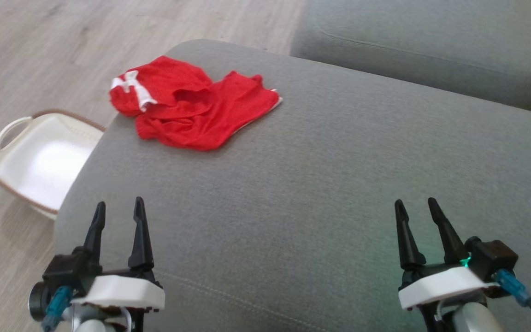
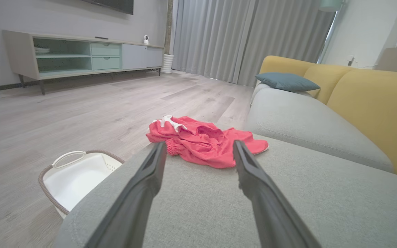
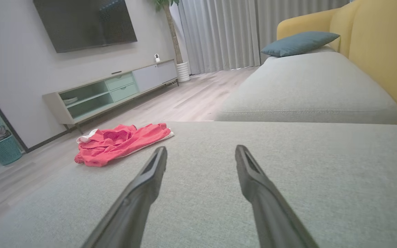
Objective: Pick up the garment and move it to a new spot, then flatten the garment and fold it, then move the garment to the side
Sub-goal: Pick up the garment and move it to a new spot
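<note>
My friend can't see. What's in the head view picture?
A crumpled red garment with white trim lies near the far left corner of a grey sofa cushion. The robot's left gripper and right gripper are open and empty at the bottom, and a white basket sits on the floor at the left.

My left claw (image 1: 120,203) and right claw (image 1: 415,202) have black fingers on white bodies, each with a blue plug. A green light glows on the right one. The shorts (image 1: 191,110) are bright red with white trim and a white drawstring. The seat cushion (image 1: 316,193) is plain grey, the sofa back (image 2: 367,103) mustard yellow, the pillow (image 2: 286,82) dusty blue. The laundry basket (image 1: 39,161) is white with a brown rim. The floor (image 1: 39,46) is pale wood grain, the curtains (image 2: 240,38) grey.
</note>
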You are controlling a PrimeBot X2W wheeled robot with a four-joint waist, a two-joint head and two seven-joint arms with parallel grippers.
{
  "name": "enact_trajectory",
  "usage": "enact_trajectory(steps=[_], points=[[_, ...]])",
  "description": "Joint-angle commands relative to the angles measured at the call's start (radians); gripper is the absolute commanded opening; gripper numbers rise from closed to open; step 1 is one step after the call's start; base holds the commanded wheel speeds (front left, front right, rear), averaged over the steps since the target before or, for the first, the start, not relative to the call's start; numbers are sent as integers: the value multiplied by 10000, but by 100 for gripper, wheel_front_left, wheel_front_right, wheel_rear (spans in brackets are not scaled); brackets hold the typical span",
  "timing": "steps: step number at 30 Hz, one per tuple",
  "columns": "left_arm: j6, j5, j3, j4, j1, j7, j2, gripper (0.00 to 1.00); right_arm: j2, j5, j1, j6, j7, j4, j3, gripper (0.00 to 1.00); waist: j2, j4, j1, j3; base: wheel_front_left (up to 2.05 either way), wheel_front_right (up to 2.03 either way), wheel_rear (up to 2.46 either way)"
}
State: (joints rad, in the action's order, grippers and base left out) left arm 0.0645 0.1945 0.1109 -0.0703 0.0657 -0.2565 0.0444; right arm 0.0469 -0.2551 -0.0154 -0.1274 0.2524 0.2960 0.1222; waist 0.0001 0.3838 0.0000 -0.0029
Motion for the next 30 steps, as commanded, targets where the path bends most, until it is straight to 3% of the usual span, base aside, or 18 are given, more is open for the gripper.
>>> enact_trajectory(steps=[1,9,17,22,30], points=[[-11,-71,-459,305,-401,-53,58,100,34,-51,-259,-33,93,-222,286,100,-1,210,0,-10,0,0,0],[-71,-71,-828,325,-396,-53,58,100,34,-28,-230,-33,93,-100,359,100,-1,342,0,-85,0,0,0],[-27,12,-1244,404,-578,-53,58,100,34,92,-376,-33,93,-140,259,100,-1,28,0,302,0,0,0],[-222,-211,-1751,163,-1284,-53,96,100,34,403,-646,-33,91,-225,133,100,-1,-314,0,848,0,0,0],[-381,-442,-2227,-2268,-3799,156,908,100,34,885,-1276,-33,-84,-773,-274,100,-1,-764,0,2027,0,0,0]])
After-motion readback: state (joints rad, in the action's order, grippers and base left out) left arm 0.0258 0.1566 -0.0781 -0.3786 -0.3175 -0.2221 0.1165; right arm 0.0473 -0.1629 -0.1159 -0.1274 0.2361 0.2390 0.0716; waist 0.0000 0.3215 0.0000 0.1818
